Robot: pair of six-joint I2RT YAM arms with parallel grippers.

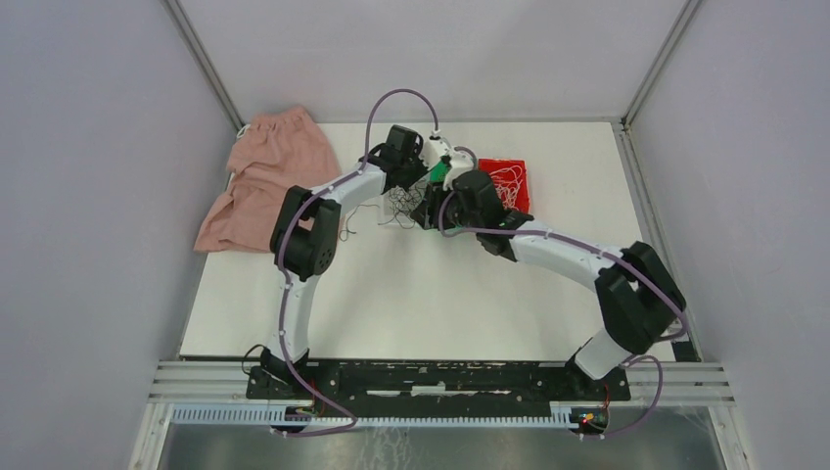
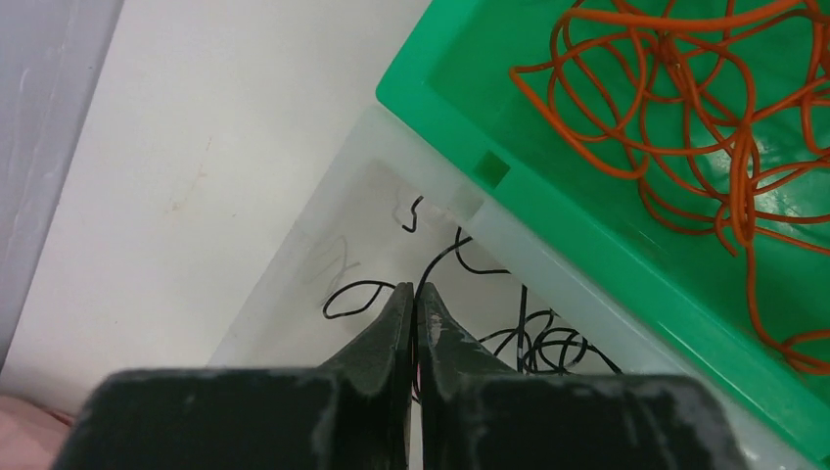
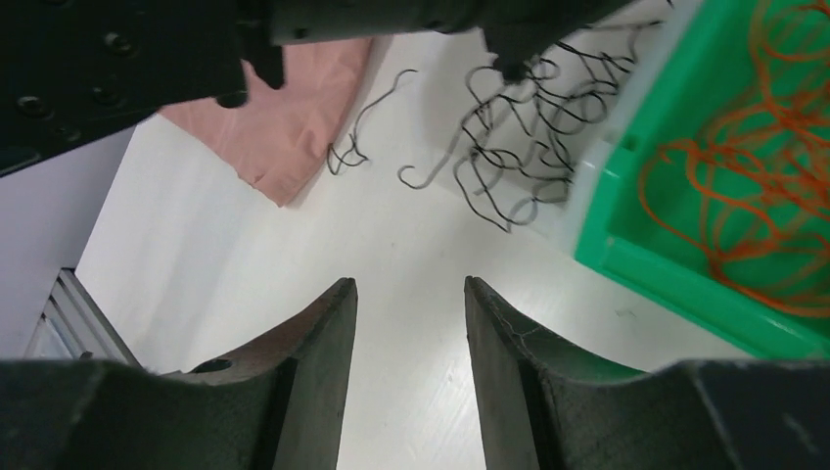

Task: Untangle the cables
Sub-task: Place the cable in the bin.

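A white table (image 1: 411,294) is seen, sorting apparently under way: orange cables (image 2: 675,127) lie in the green tray (image 2: 440,127), black cables (image 2: 533,343) just beside it. The left gripper (image 2: 416,294) is pressed shut over the black ones, grip unconfirmed; the right gripper (image 3: 411,294) is held part-open, empty. Next, one strand likely must be singled out.

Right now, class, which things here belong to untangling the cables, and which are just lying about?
Job in hand: black cables, orange cables, white cables, green bin, red bin, clear bin.
Lying about: pink cloth.
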